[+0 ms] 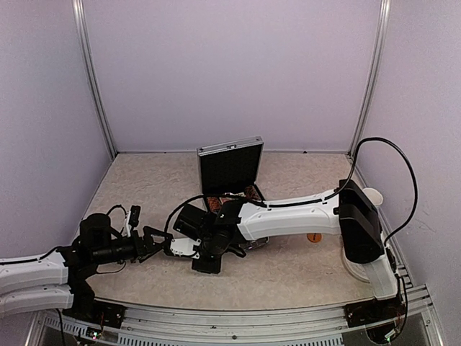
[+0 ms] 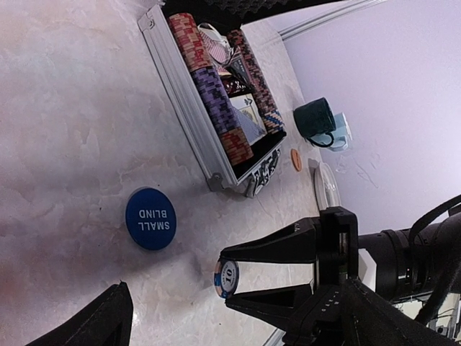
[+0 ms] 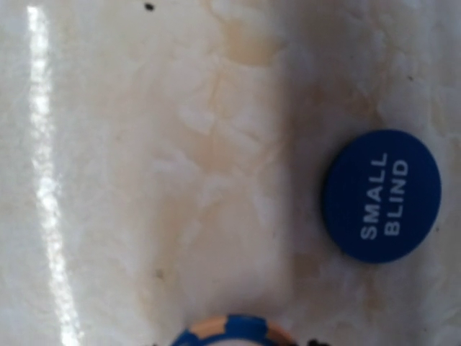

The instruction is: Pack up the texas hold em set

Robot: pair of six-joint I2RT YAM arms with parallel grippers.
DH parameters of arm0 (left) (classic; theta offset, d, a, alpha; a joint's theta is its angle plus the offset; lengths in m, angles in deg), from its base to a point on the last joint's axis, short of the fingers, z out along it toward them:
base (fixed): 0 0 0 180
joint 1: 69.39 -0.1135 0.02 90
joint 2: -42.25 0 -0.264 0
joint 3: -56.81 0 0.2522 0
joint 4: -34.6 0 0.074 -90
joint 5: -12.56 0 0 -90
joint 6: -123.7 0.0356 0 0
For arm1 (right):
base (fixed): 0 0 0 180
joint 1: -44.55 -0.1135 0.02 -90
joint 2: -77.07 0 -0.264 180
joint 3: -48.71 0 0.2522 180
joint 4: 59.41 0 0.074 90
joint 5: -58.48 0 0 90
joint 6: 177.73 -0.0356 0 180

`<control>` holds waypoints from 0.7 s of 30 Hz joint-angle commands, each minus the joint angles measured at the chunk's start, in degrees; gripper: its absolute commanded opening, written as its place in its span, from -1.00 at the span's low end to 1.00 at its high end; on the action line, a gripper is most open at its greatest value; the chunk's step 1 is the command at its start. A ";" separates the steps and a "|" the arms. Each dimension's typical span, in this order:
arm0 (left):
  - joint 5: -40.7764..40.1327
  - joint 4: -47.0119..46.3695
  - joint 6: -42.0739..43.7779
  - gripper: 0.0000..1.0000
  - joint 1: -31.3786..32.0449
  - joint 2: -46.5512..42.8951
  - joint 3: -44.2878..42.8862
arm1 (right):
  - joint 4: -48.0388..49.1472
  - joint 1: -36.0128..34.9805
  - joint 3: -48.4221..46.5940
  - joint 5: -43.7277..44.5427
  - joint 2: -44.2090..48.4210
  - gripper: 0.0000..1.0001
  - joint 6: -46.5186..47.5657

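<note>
The silver case (image 1: 230,167) stands open at the back middle of the table. In the left wrist view its tray (image 2: 184,101) holds rows of chips (image 2: 212,94) and cards. My right gripper (image 2: 229,280) is shut on a blue-and-tan "10" chip (image 2: 223,272), held by its rim just above the table; that chip (image 3: 230,333) shows at the bottom edge of the right wrist view. A blue "SMALL BLIND" button (image 2: 150,218) (image 3: 382,194) lies flat beside it. My left gripper (image 1: 160,240) is open and empty, facing the right gripper (image 1: 207,258).
Right of the case stand a dark mug (image 2: 315,119) and a pale-blue mug (image 2: 343,131). An orange disc (image 2: 296,159) (image 1: 314,237) and a round ringed coaster (image 2: 325,186) lie near them. The right arm (image 1: 288,216) spans the table's middle.
</note>
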 commanded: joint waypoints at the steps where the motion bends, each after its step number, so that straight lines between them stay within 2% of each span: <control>1: 1.39 -0.32 0.43 0.97 -0.20 1.58 0.10 | 3.28 0.31 0.92 1.72 4.95 -0.18 0.09; 16: 7.74 -10.20 1.25 0.91 -0.20 10.37 0.19 | 5.77 0.31 2.95 2.27 8.04 -0.18 0.30; 21: 7.99 -12.84 0.77 0.96 -0.20 12.47 0.78 | 6.52 0.27 3.71 2.40 8.65 -0.18 0.20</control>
